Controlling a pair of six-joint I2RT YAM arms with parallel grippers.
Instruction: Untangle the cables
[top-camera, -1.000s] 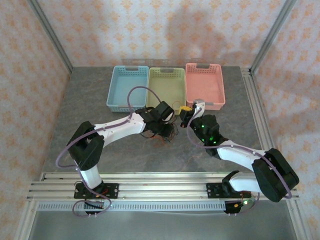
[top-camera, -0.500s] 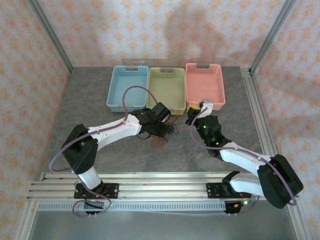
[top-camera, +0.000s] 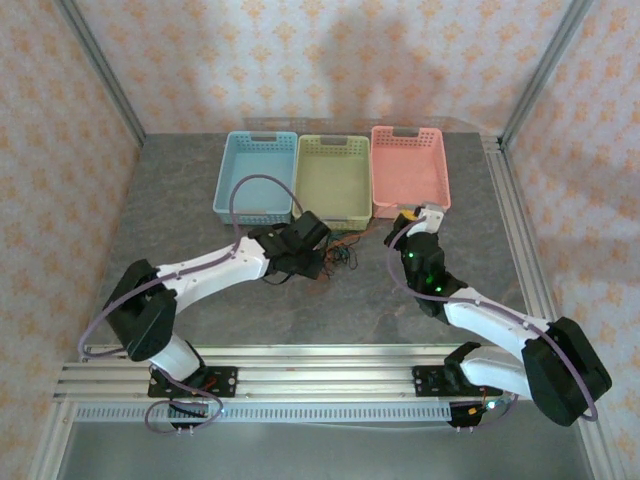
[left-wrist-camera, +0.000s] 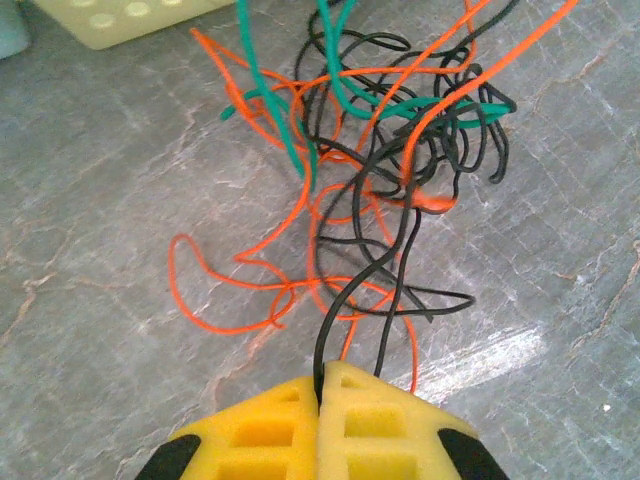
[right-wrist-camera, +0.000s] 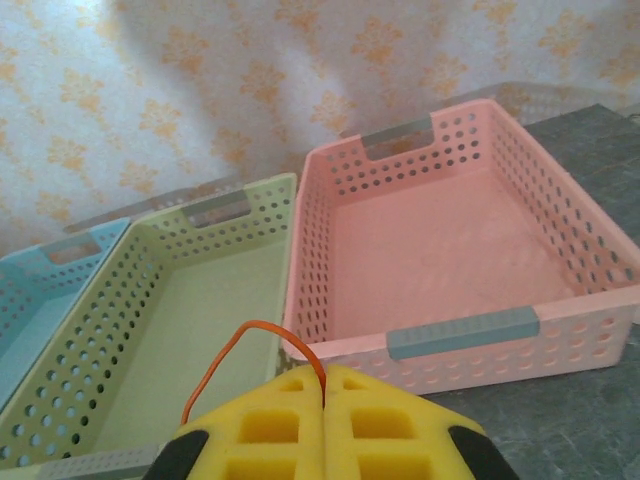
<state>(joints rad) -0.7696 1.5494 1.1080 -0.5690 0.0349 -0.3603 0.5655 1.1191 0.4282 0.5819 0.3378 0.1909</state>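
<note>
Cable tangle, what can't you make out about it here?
- Left wrist view: thin orange, black and green wires run off the top edge, ends unseen.
- Same view: the left yellow foam jaws hide how much black wire they pinch.
- Right wrist view: a thin orange wire loop vanishes behind the right jaws.
- Top external view: the tangle is too small to separate strands.

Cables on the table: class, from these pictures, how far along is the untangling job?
Done: nothing looks separated; the orange, black and green cables lie in one knotted heap on the table. In hand: the left gripper is shut on a black cable leading out of the heap, and the right gripper is shut on an orange cable. Left: pulling every strand free.
</note>
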